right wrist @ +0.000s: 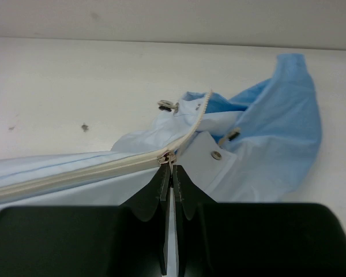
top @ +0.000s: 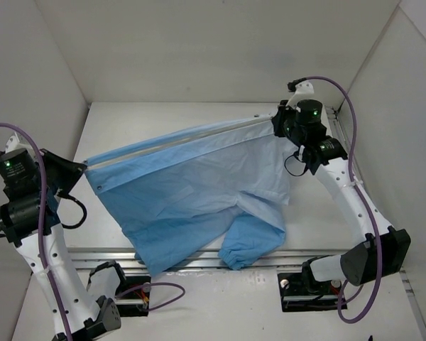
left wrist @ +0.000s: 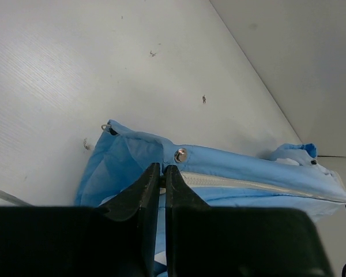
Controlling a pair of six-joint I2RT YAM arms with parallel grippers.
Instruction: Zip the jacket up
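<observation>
The light blue jacket (top: pixel 199 199) is held up over the table, its zipped front edge stretched taut between my two grippers. My left gripper (top: pixel 80 169) is shut on the jacket's bottom hem beside the zipper's end, just below a metal snap (left wrist: pixel 181 154). My right gripper (top: pixel 277 122) is shut on the zipper pull (right wrist: pixel 168 157) near the collar. In the right wrist view the pale zipper (right wrist: pixel 75 173) is closed to the left of the slider and open teeth (right wrist: pixel 196 118) run on past it. A sleeve with an elastic cuff (top: pixel 236 257) hangs toward the front rail.
White walls enclose the table (top: pixel 156 121) at the back and both sides. A metal rail (top: pixel 319 256) runs along the near edge by the arm bases. The right arm's purple cable (top: pixel 355 128) loops near the right wall.
</observation>
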